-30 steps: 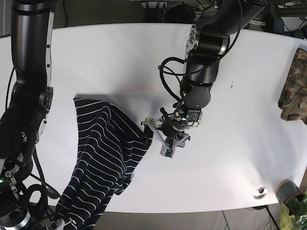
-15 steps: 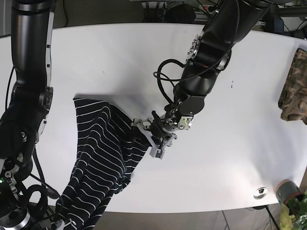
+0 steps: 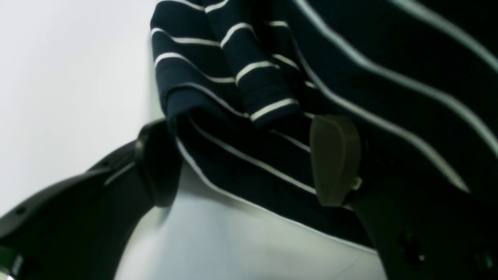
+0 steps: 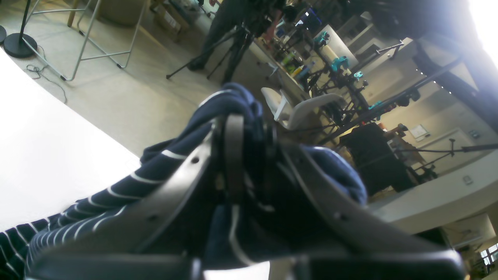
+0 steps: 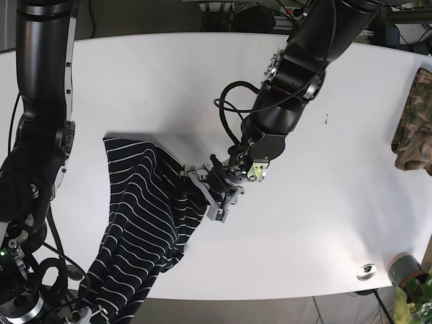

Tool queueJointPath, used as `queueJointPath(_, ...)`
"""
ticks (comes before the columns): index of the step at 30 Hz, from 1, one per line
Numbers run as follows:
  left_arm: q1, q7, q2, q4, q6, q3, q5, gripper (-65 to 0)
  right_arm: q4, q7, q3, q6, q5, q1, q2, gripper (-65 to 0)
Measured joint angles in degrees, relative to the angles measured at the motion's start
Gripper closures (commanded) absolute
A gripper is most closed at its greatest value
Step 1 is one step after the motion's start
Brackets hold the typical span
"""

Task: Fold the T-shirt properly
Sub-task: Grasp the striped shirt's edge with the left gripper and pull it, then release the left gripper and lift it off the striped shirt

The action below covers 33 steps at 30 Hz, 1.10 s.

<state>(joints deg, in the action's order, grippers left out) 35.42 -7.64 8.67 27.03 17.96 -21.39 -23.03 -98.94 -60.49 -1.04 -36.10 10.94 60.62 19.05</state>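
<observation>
The dark navy T-shirt with white stripes (image 5: 145, 209) lies crumpled at the table's left front, its lower end held up in the air by my right gripper. My left gripper (image 5: 204, 192) is open at the shirt's right edge. In the left wrist view its fingers (image 3: 334, 159) stand apart on both sides of a folded hem of the shirt (image 3: 241, 89), low on the table. My right gripper (image 4: 243, 128) is shut on a bunch of the shirt's fabric (image 4: 233, 101). In the base view it sits at the bottom left (image 5: 84, 314), off the table edge.
A camouflage cloth (image 5: 415, 121) lies at the table's right edge. A small metal disc (image 5: 366, 271) and a grey cup (image 5: 403, 268) beside a plant are at the front right corner. The white table (image 5: 169, 88) is bare behind the shirt.
My left gripper has moved left along the table, from beside the shirt to its right edge. Its fingers now stand around the hem. The right arm has not moved.
</observation>
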Motion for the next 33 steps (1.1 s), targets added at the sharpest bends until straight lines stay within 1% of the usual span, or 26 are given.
queueJointPath(1,0.0,-0.07,0.0,0.0,-0.17,0.02,0.02,-35.0,0.0,-0.07,-0.02,0.0,0.02,-0.15,-0.02,-2.2)
queueJointPath(4,-0.15,0.0,0.0,-0.22,-0.7,0.9,0.0,-20.0,0.0,0.02,-0.02,0.02,0.0,-0.61,0.0,-2.2)
queueJointPath(6,-0.17,0.07,0.0,-0.22,-3.45,1.44,0.02,-11.7,0.0,0.2,0.0,0.0,0.0,-0.9,-0.02,-2.2)
queueJointPath(8,-0.17,0.39,-0.13,-0.22,-5.88,1.51,0.0,-6.9,0.0,0.17,0.0,0.0,0.0,-1.09,-0.02,-2.2)
queueJointPath(10,-0.15,0.5,-0.17,-0.17,-7.89,1.53,0.0,-5.6,0.0,0.11,0.07,0.0,0.0,-1.29,0.0,-2.2)
queueJointPath(13,-0.15,0.87,-0.11,-0.13,-8.98,1.64,0.0,-4.0,0.0,0.02,0.09,0.0,0.0,-1.36,-0.02,-2.2)
queueJointPath(17,-0.13,0.85,-0.15,-0.13,-9.22,1.86,-0.07,0.0,0.0,0.0,0.39,-0.02,0.0,-1.38,0.31,-2.2)
queueJointPath(21,-0.26,0.61,-0.15,0.59,-9.46,2.23,-0.2,0.0,0.02,0.07,4.28,-0.15,0.85,-1.44,0.15,-2.2)
queueJointPath(25,-1.46,0.04,-1.64,5.99,-9.2,6.86,-0.24,0.0,0.15,-0.07,6.86,-0.11,-0.17,-1.27,0.61,-2.2)
queueJointPath(29,-3.04,-0.09,-3.93,11.45,-9.6,11.76,-0.22,0.0,0.39,-0.2,7.19,0.04,-0.31,-1.38,1.03,-2.2)
queueJointPath(33,-5.33,-4.79,-6.16,16.72,-10.1,15.39,-0.04,0.0,0.37,-0.13,6.93,-0.11,0.83,-1.38,1.86,-2.2)
